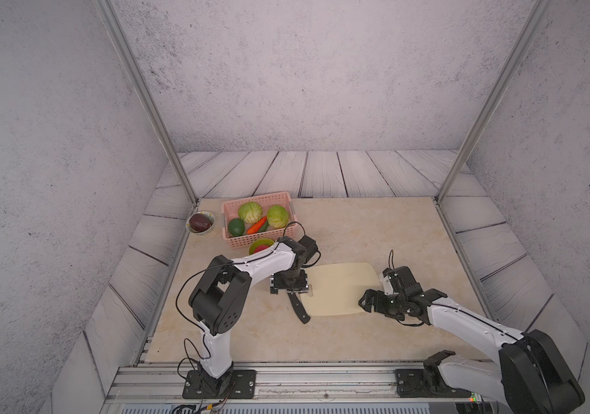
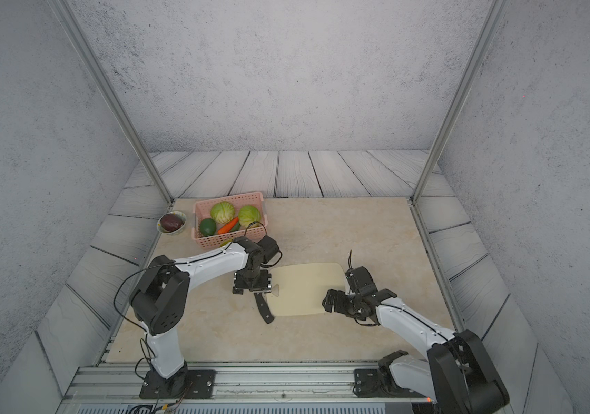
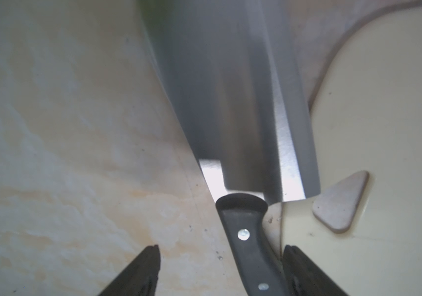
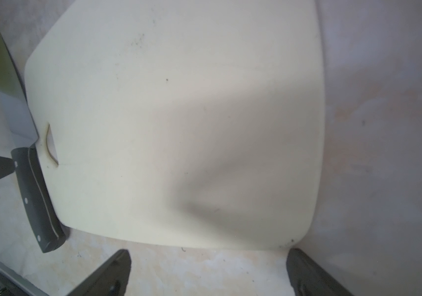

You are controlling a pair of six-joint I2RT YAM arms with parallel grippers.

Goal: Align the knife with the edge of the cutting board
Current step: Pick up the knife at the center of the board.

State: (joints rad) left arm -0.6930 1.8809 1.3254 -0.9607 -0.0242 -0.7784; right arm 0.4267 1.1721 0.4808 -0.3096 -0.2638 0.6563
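Presently, the knife (image 1: 299,309) is seen lying flat on the tabletop (image 1: 358,229), along the short end of the cutting board (image 1: 340,290) that is pierced by a triangular hole (image 3: 340,202). In the left wrist view the heel of the steel blade (image 3: 230,102) is shown resting over the board's rim just beside that hole, and the black riveted handle (image 3: 251,251) lies against the board's edge. The knife is judged to be slightly askew, since the handle slants toward the board's near corner in both top views.

The left hand (image 1: 293,292) is lowered over the top of the handle, just behind the blade. Its fingers (image 3: 140,269) are spread to either side: one is set just beside the handle on the board side, while bare tabletop is left between the other and the handle. Nothing is gripped yet. The right hand (image 1: 366,303) is held wide open and empty near the opposite, near corner of the board, which is seen just ahead of its fingers in the right wrist view.

The step in hand is taken to be the grasp on the handle ahead of the straightening. A square closure on the handle is called for next, followed by a small turn so that the blade is brought parallel with the board's end. As the board is thin and probably light, it could be dragged along, so a steadying touch from the right hand may be wanted
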